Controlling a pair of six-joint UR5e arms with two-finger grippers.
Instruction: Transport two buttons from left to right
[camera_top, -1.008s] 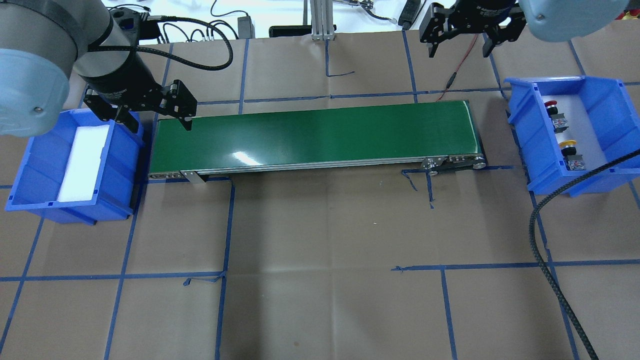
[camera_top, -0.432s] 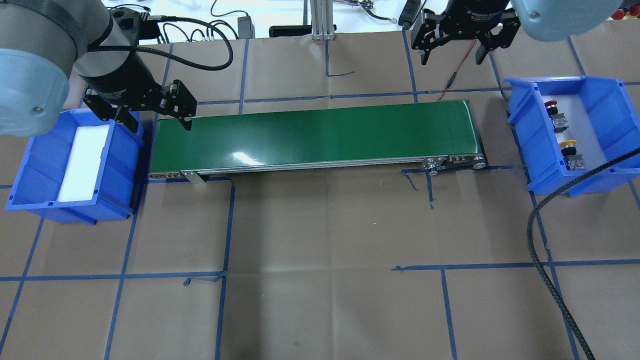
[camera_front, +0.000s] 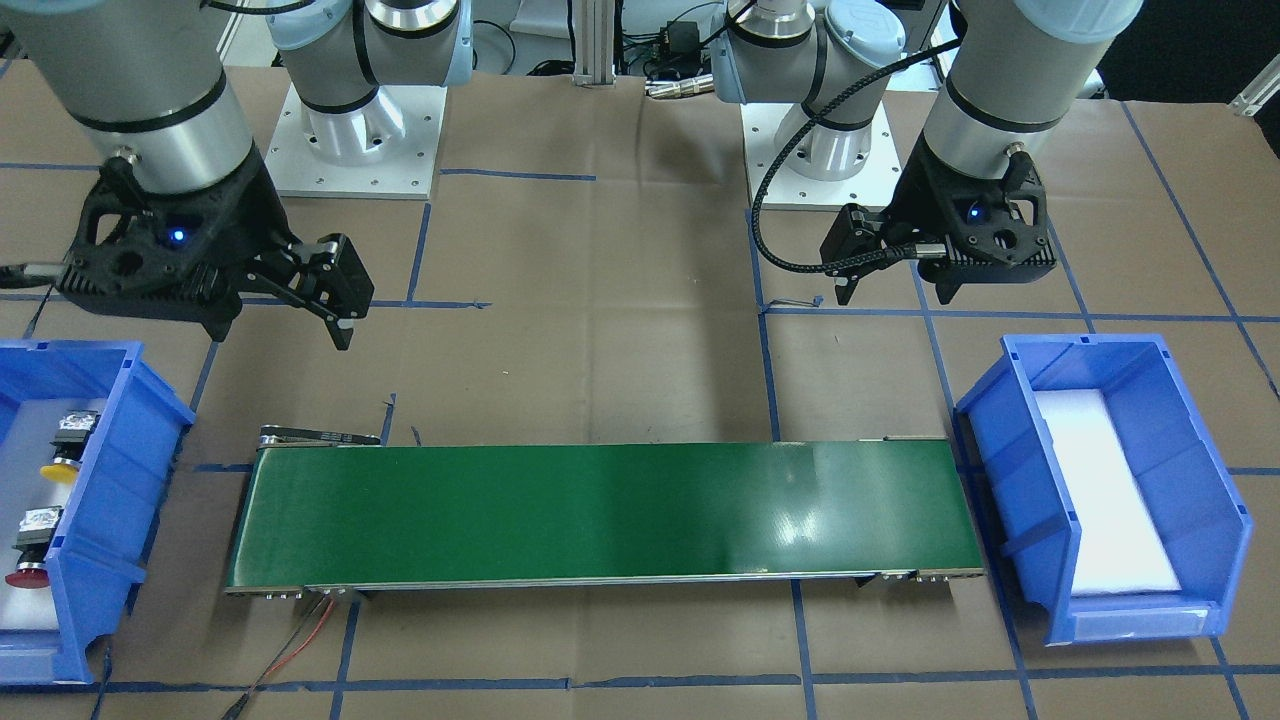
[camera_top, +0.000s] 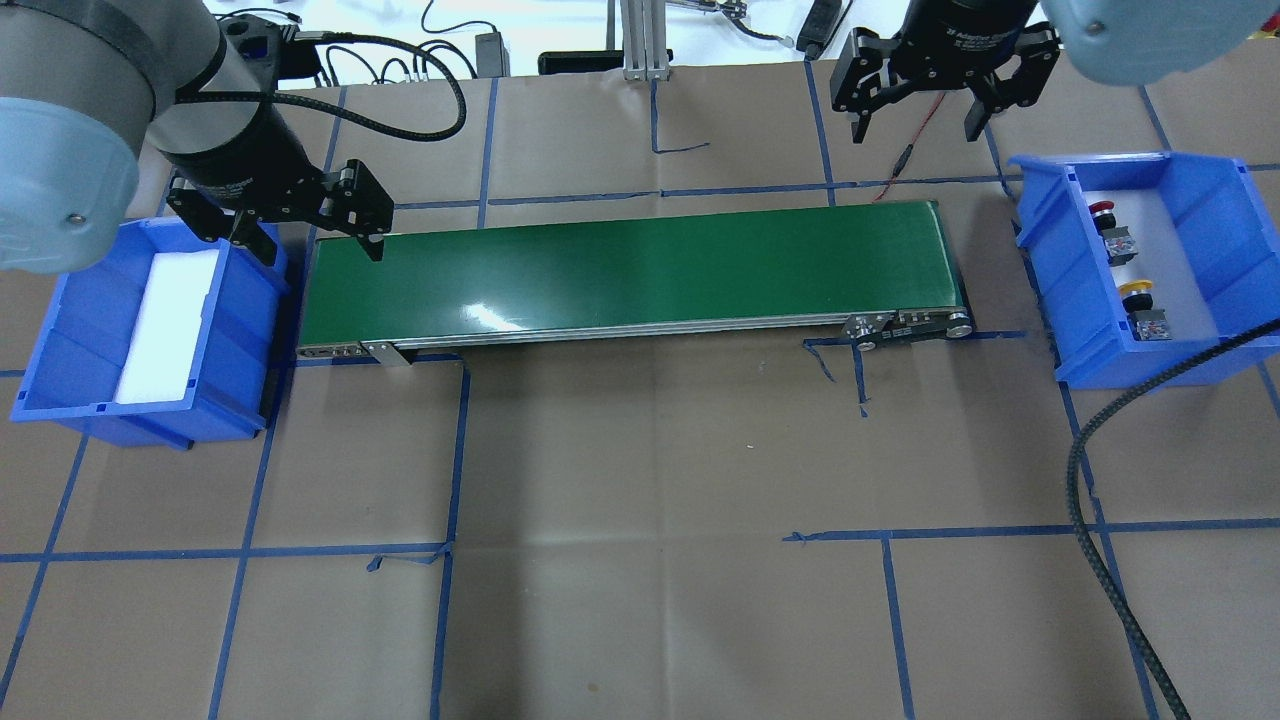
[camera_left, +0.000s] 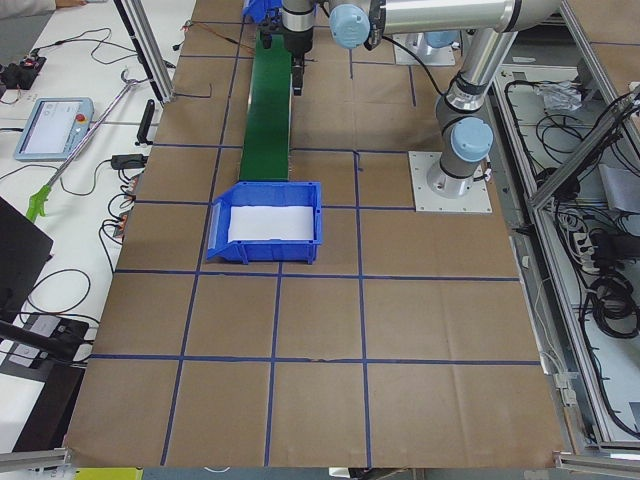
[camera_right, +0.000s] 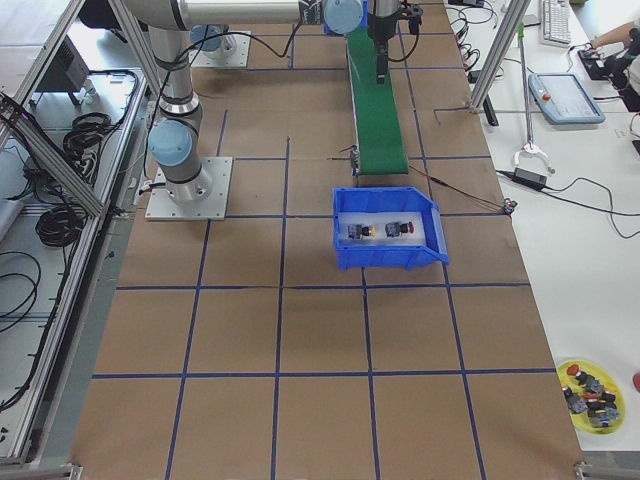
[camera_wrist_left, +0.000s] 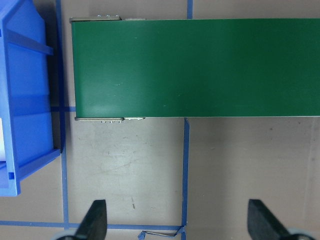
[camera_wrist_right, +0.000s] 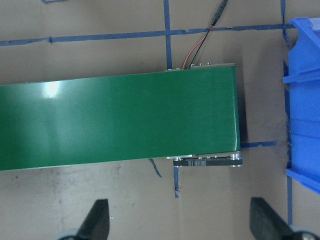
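The red button (camera_top: 1103, 211) and the yellow button (camera_top: 1135, 291) lie in the blue bin (camera_top: 1210, 200) on the right of the overhead view. They also show in the front view, yellow (camera_front: 60, 465) and red (camera_front: 25, 575). My right gripper (camera_top: 917, 128) is open and empty, above the table behind the conveyor's right end. It is apart from that bin. My left gripper (camera_top: 322, 250) is open and empty over the conveyor's left end, beside the left blue bin (camera_top: 60, 330). That bin holds only white foam. Both wrist views show spread fingers (camera_wrist_left: 95, 220) (camera_wrist_right: 97, 220) with nothing between them.
A green conveyor belt (camera_top: 620, 265) runs between the two bins. A black cable (camera_top: 1100, 520) crosses the table at the right. Red and black wires (camera_top: 905, 150) lead to the conveyor's far right end. A yellow dish with several more parts (camera_right: 590, 390) sits off the table.
My right gripper has shifted a little left, then back right and slightly nearer, staying open. My left arm, the bins and the buttons have not moved.
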